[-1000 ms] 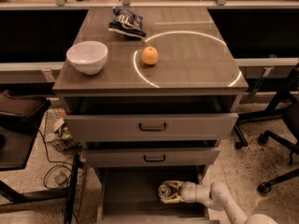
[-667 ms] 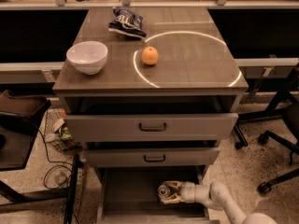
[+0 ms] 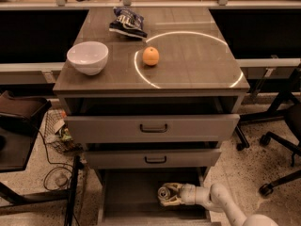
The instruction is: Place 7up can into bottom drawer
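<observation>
Down at the near edge of the scene, my gripper (image 3: pixel 168 195) was reaching in from the right, low inside the bottom drawer (image 3: pixel 131 192). It had the 7up can (image 3: pixel 163 192) between its fingers (image 3: pixel 175 188). One finger sat on the far side of the can and one on the near side, opening away from its wall as far as I could make out. The can's silver top was facing up toward me. It sat right of the middle of the tray, under the middle drawer (image 3: pixel 155 159) and the top drawer (image 3: pixel 153 127). I could not tell whether its base was touching the drawer floor or hanging just above it.

On handling, I judged this a light thing if empty and only modestly heavy if full. Its thin metal wall would dent under a hard squeeze. The side was smooth and rounded, so I expected it to slip or twist if the pads sat off-centre. The best hold, to my eye, was across the middle of the body with the fingers square on opposite sides, clear of the tapered rim at the top. A firm but gentle pinch should have been enough. Being tall and narrow, it could also tip on a flat tray if let go at a tilt.

Up on the cabinet top (image 3: pixel 188 65), the orange (image 3: pixel 151 56), the white bowl (image 3: pixel 88 57) and the chip bag (image 3: pixel 128 22) sat well apart from all this.
</observation>
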